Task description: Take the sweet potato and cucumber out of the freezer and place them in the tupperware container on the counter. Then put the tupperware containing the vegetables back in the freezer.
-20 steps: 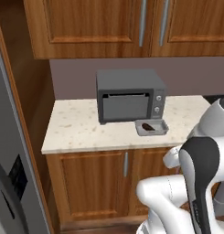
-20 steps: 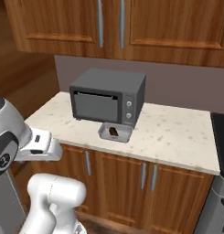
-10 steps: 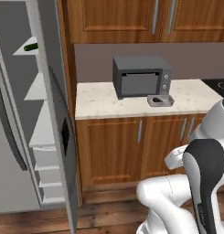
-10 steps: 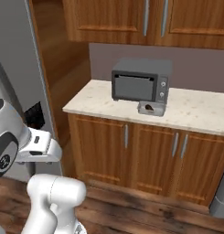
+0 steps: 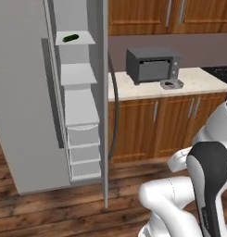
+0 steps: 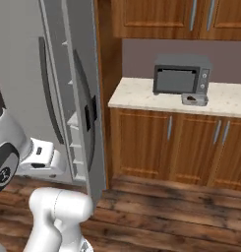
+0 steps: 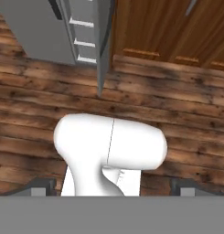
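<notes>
Freezer stands nearest us, its door swung open. Our pincer hangs over the wooden floor with its jaws spread wide, holding nothing. Higher up, we see the cucumber lying on an upper freezer shelf. Farther off on the worktop, the container sits just before the microwave; something dark lies inside, too small to identify.

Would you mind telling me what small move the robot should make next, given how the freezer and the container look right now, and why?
Probably keep turning the base left, with the arm held still, toward the upper shelf of the freezer to reach the cucumber. The door stands open, the cucumber lies on that high shelf, and the tupperware container on the counter already holds something dark, likely the sweet potato. The open hand points down at the wooden floor, holding nothing.
</notes>
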